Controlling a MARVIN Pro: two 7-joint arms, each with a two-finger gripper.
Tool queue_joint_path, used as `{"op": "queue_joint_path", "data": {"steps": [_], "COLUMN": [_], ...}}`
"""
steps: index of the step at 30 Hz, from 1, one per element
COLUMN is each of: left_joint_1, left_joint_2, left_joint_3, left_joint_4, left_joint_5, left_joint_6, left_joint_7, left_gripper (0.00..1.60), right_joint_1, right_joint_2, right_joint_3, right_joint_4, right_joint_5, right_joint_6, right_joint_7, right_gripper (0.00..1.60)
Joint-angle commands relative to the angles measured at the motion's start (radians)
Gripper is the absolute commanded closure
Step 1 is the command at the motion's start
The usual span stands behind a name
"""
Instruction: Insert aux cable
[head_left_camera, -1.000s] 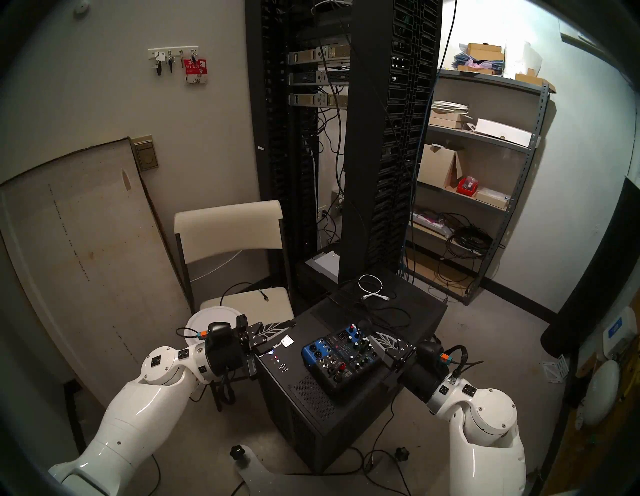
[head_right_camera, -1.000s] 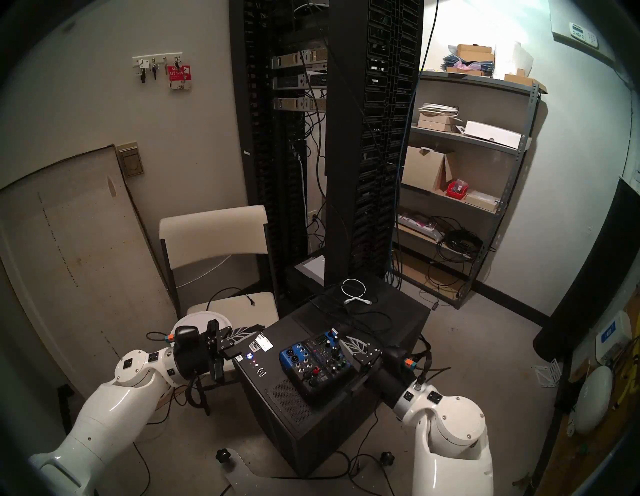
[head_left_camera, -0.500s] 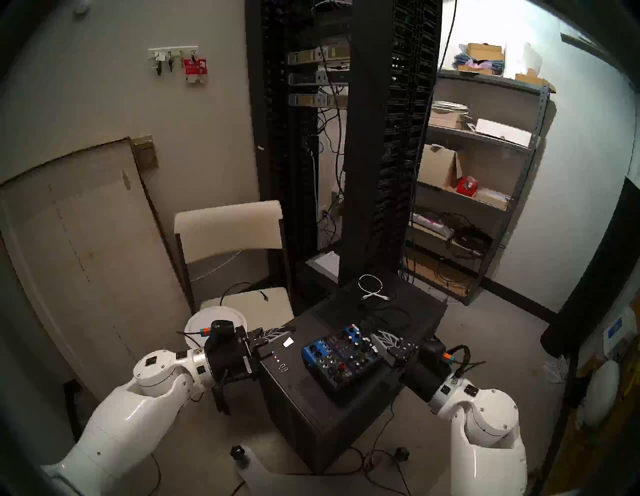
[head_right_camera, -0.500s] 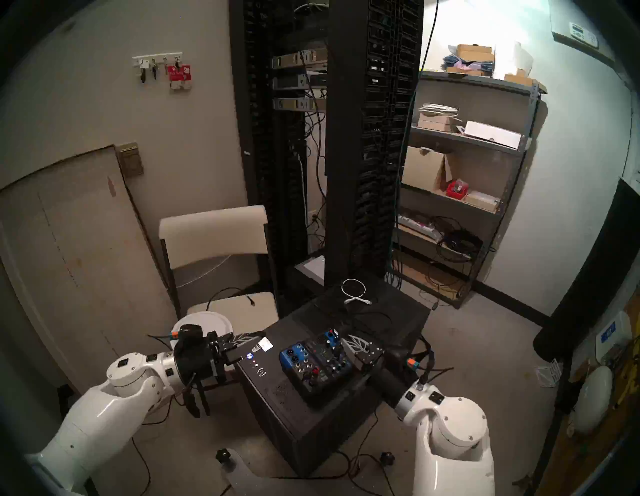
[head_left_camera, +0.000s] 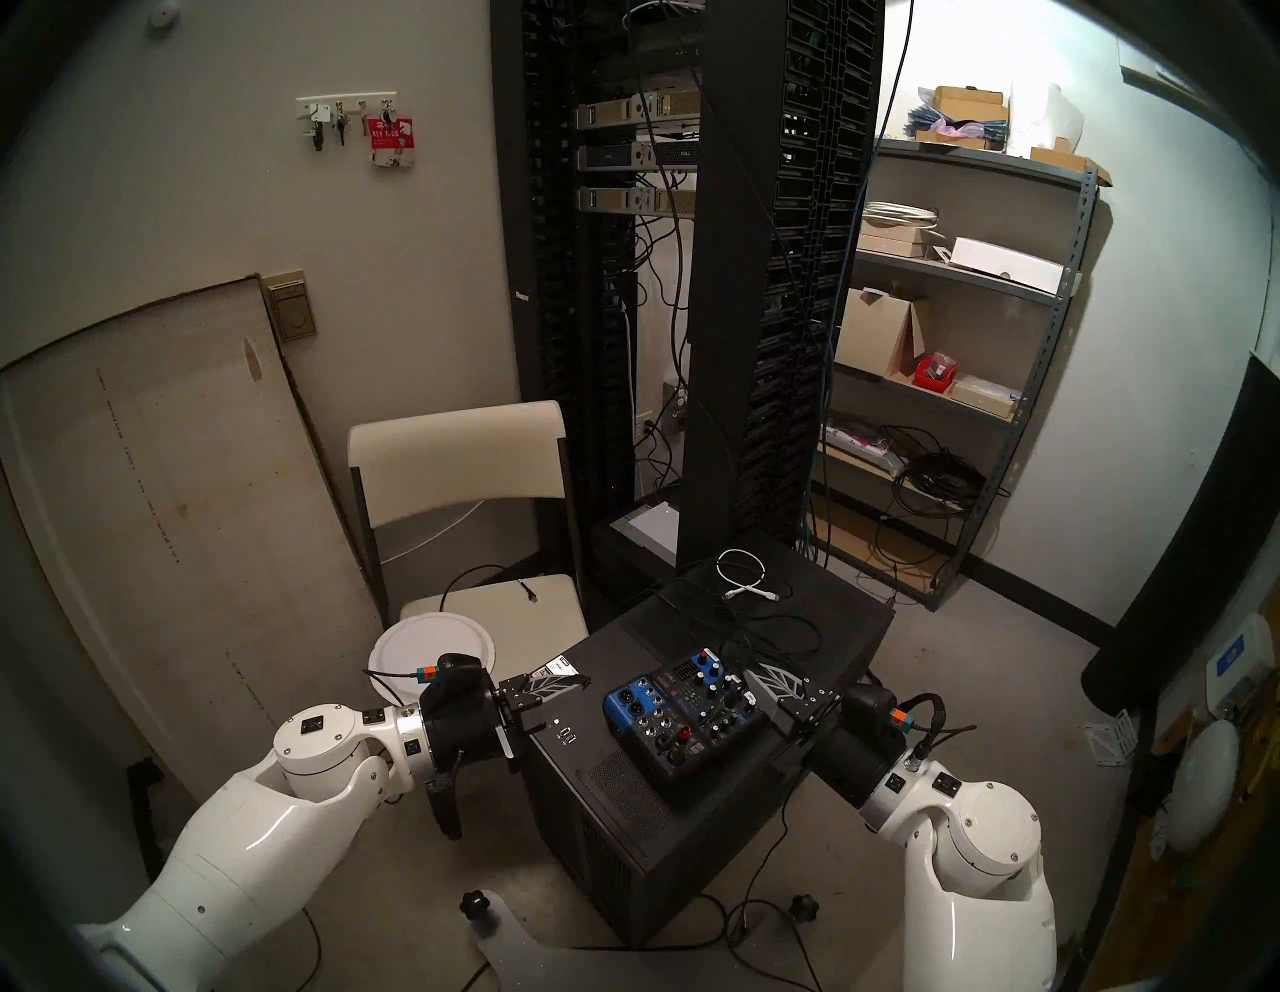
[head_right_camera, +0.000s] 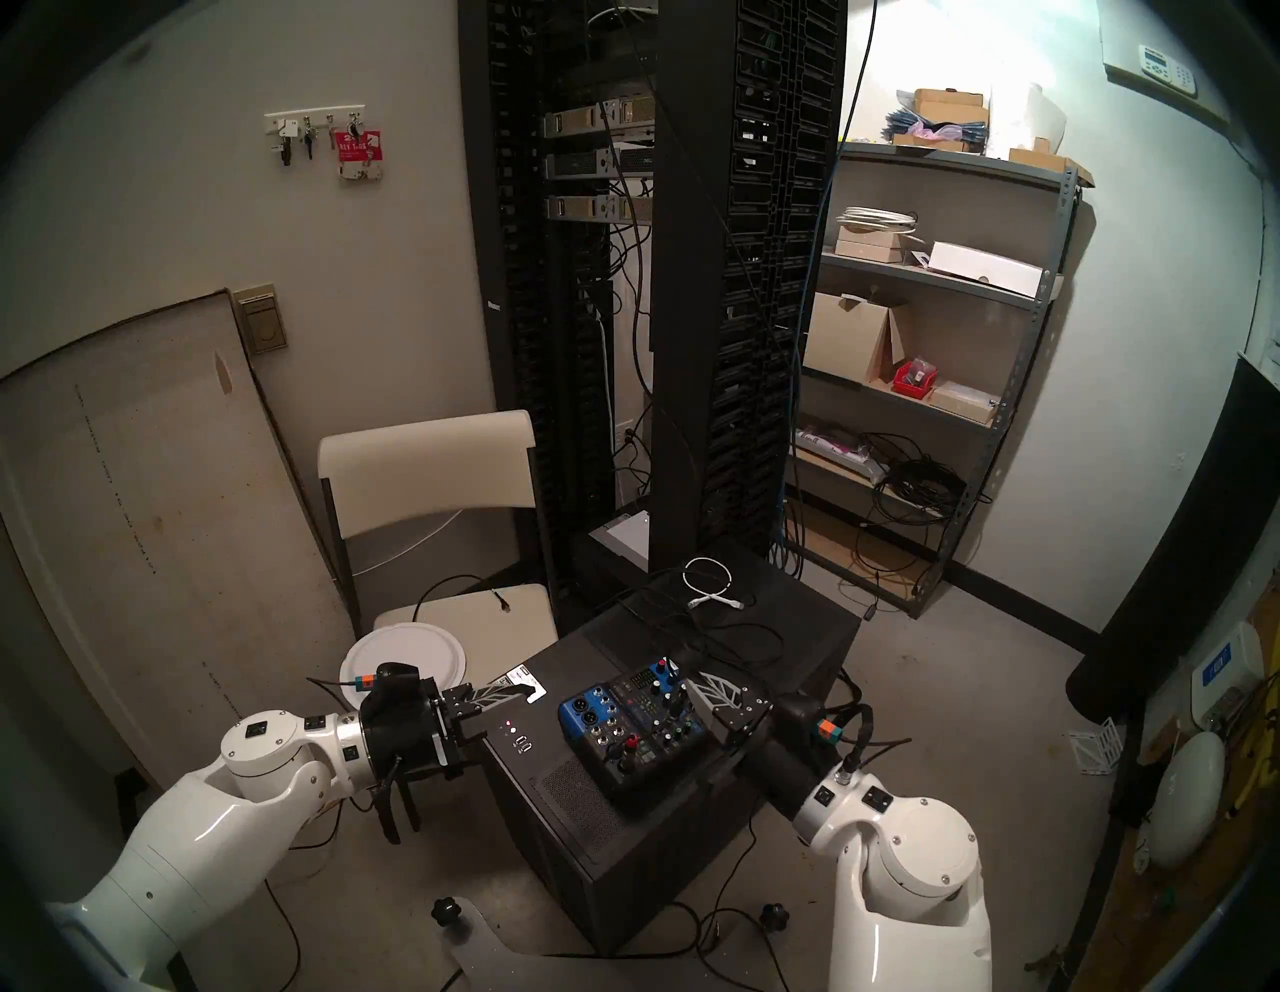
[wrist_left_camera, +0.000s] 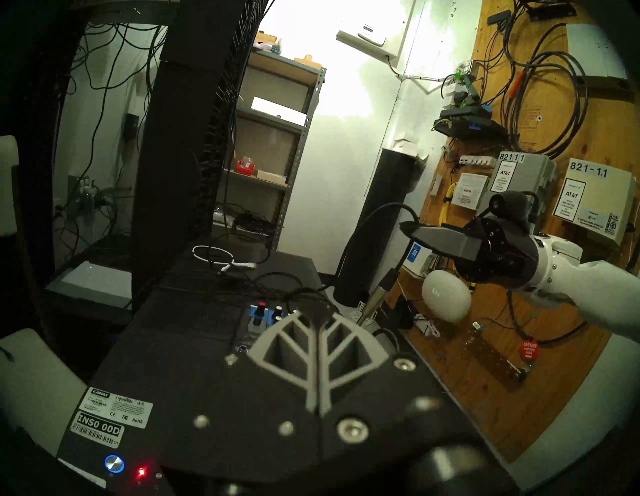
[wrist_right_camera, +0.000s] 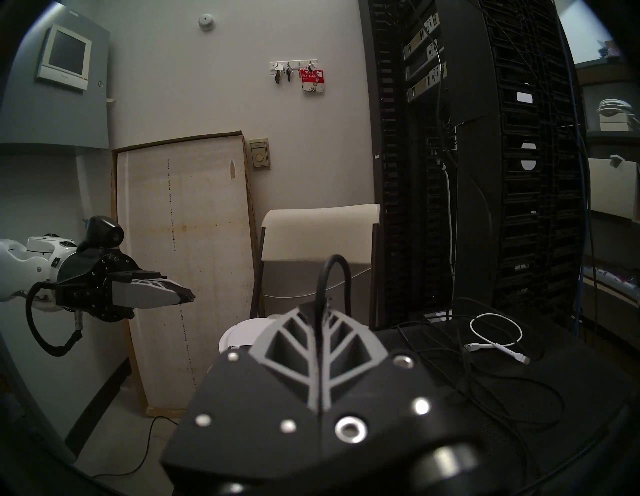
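Black and thin, the aux cable (wrist_right_camera: 336, 273) was gripped between the closed fingertips of the right end effector (wrist_left_camera: 406, 228), and a short loop of it was seen arching up out of the tips. Below that grip, the slim dark grey metallic plug (wrist_left_camera: 378, 297) was seen hanging tilted, its tip lowered toward the right side of the blue and black audio mixer (head_left_camera: 682, 720). Whether the tip touched the mixer could not be told, since it was hidden behind the left fingers in the left wrist view.

The mixer was placed on top of a black computer case (head_left_camera: 623, 779), near the front edge. A black cable with a red-collared plug (head_left_camera: 684, 733) was already seated in the mixer's front panel. Farther back on the case, a short white coiled cable (head_left_camera: 744, 576) was laid among loose black leads.

The left end effector (head_left_camera: 580, 682) was closed on nothing and held roughly level above the case's front left corner, beside a white label and well apart from the mixer. Behind it, a cream folding chair (head_left_camera: 457, 450) was seen with a white round plate (head_left_camera: 433, 651) laid on its seat.
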Motion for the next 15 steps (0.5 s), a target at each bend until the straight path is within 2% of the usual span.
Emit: {"op": "queue_joint_path", "data": {"steps": [1,15], "left_joint_1": [-0.042,-0.115], "left_joint_2": [-0.011,-0.043], "left_joint_3": [0.008,0.051], "left_joint_4": [0.015,0.095], "left_joint_5": [0.019,0.061], "left_joint_6": [-0.027,-0.014], "left_joint_7": [-0.014,-0.028], "left_gripper": [1.60,1.60], "right_joint_1": [0.002,0.003], "right_joint_2": [-0.003,-0.004], "right_joint_3": [0.000,0.003], "right_joint_4": [-0.027,-0.028], "right_joint_5": [0.013,0.013], "right_joint_6": [-0.003,-0.002], "right_joint_7": [0.000,0.006], "right_gripper": [1.60,1.60]}}
